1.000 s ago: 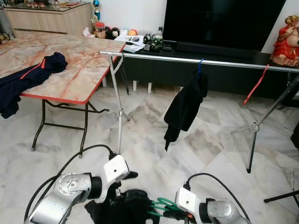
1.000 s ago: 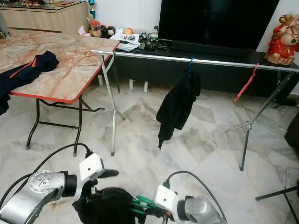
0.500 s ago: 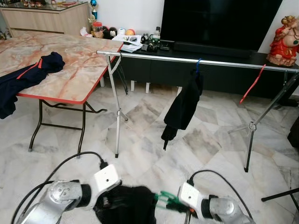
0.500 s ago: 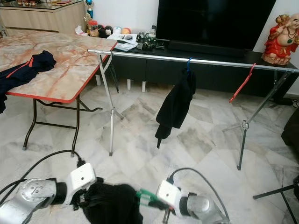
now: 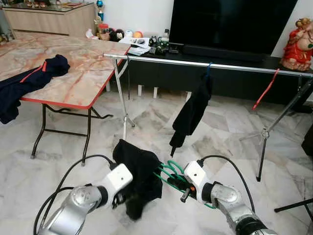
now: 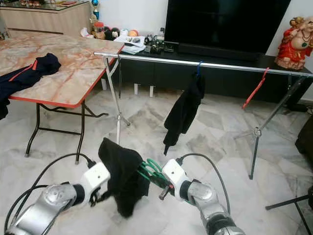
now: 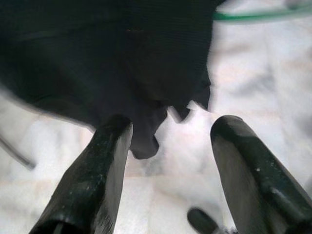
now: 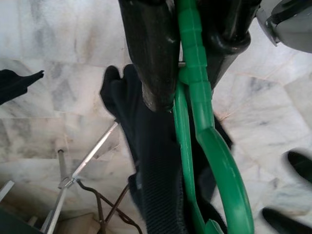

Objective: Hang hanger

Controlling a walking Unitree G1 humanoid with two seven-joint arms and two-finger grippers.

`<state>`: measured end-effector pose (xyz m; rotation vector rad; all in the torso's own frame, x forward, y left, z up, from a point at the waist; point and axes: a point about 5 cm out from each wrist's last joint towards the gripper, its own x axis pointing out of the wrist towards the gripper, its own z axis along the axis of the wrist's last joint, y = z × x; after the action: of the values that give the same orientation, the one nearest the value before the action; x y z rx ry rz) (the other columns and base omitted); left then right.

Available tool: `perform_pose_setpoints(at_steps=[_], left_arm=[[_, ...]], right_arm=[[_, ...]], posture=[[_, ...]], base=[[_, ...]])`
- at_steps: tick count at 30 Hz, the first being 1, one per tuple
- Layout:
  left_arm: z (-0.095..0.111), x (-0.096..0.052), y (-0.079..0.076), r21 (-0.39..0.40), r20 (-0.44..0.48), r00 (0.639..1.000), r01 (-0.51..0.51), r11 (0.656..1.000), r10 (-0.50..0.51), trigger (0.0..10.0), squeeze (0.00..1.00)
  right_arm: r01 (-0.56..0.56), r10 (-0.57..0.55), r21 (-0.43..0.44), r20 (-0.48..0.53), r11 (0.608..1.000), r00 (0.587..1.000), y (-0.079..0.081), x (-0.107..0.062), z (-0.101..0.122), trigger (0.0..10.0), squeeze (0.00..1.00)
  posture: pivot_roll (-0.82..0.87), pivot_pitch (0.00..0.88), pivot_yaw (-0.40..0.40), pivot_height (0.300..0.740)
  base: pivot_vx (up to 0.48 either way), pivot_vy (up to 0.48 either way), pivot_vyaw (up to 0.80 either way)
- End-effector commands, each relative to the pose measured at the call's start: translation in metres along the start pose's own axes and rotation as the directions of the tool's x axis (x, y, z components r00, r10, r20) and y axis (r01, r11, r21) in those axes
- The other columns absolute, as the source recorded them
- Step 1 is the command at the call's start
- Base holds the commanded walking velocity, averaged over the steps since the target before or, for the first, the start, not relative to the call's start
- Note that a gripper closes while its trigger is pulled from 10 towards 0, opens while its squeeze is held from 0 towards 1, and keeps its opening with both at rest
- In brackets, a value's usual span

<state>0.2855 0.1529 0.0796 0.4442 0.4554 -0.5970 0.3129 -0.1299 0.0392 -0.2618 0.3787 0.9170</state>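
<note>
The right arm has risen since the earlier frame, lifting the green hanger (image 8: 195, 92) and its black garment (image 5: 139, 174) higher in the air. Right gripper (image 8: 191, 80) is clamping the stiff, light hanger neck; hold there, since the limp cloth is dragging sideways. Left gripper (image 7: 165, 141) is hanging open just beneath the garment.

The right arm has raised the green hanger (image 5: 168, 175) and black garment (image 5: 138, 171).
</note>
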Motion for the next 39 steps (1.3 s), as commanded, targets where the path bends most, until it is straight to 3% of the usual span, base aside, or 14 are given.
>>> perform_pose_setpoints(at_steps=[1, 6, 8, 12, 15, 23, 26, 31, 39], left_arm=[[-0.002, 0.004, 0.012, -0.023, -0.030, 0.994, -0.109, 0.994, 0.109, 10.0, 0.00], [0.002, 0.013, 0.009, -0.103, -0.049, 0.994, -0.099, 0.990, 0.095, 10.0, 0.00], [0.003, 0.014, 0.009, -0.073, -0.055, 0.996, -0.072, 0.995, 0.068, 10.0, 0.00], [0.019, 0.015, 0.009, -0.030, 0.026, 1.000, -0.010, 1.000, 0.011, 10.0, 0.00], [0.029, 0.021, 0.008, -0.021, 0.060, 0.997, -0.040, 0.999, 0.041, 10.0, 0.00], [0.043, 0.026, 0.004, 0.008, 0.092, 0.993, -0.078, 0.997, 0.077, 10.0, 0.00], [0.048, 0.031, 0.008, 0.015, 0.093, 0.979, -0.184, 0.983, 0.181, 10.0, 0.00], [0.055, 0.034, 0.010, 0.047, 0.111, 0.956, -0.276, 0.960, 0.270, 10.0, 0.00], [0.059, 0.038, 0.009, 0.033, 0.117, 0.947, -0.306, 0.952, 0.300, 10.0, 0.00]], right_arm=[[0.000, 0.002, -0.036, 0.046, 0.999, 0.999, -0.007, 0.002, 0.019, 0.0, 0.00], [0.018, -0.016, -0.038, 0.044, 0.999, 0.999, -0.013, 0.004, 0.028, 0.0, 0.00], [0.026, -0.025, -0.045, 0.031, 0.999, 0.999, -0.016, 0.004, 0.031, 0.0, 0.00], [0.152, -0.151, -0.019, 0.034, 0.988, 0.988, -0.033, 0.005, 0.051, 0.0, 0.00], [0.188, -0.190, 0.035, 0.074, 0.981, 0.979, -0.039, 0.007, 0.066, 0.0, 0.00], [0.166, -0.171, 0.052, 0.123, 0.985, 0.978, -0.037, 0.011, 0.082, 0.0, 0.00], [0.144, -0.149, 0.050, 0.126, 0.988, 0.981, -0.033, 0.014, 0.084, 0.0, 0.00], [0.127, -0.132, 0.048, 0.126, 0.991, 0.983, -0.030, 0.014, 0.082, 0.0, 0.00], [0.092, -0.098, 0.045, 0.146, 0.995, 0.984, -0.027, 0.014, 0.087, 0.0, 0.00]], posture=[[0.23, 0.000, -0.087, 0.740], [0.23, 0.000, -0.090, 0.740], [0.23, 0.000, -0.091, 0.740], [0.22, 0.000, -0.091, 0.740], [0.22, 0.000, -0.090, 0.740], [0.21, 0.000, -0.091, 0.740], [0.21, 0.000, -0.090, 0.740], [0.20, 0.000, -0.089, 0.740], [0.20, 0.000, -0.087, 0.740]], base=[[0.000, 0.000, 0.00], [0.000, 0.000, 0.00], [0.000, 0.000, 0.00], [0.000, 0.000, 0.00], [0.000, 0.000, 0.00], [0.000, 0.000, 0.00], [0.000, 0.000, 0.00], [0.000, 0.000, 0.00], [0.000, 0.000, 0.00]])
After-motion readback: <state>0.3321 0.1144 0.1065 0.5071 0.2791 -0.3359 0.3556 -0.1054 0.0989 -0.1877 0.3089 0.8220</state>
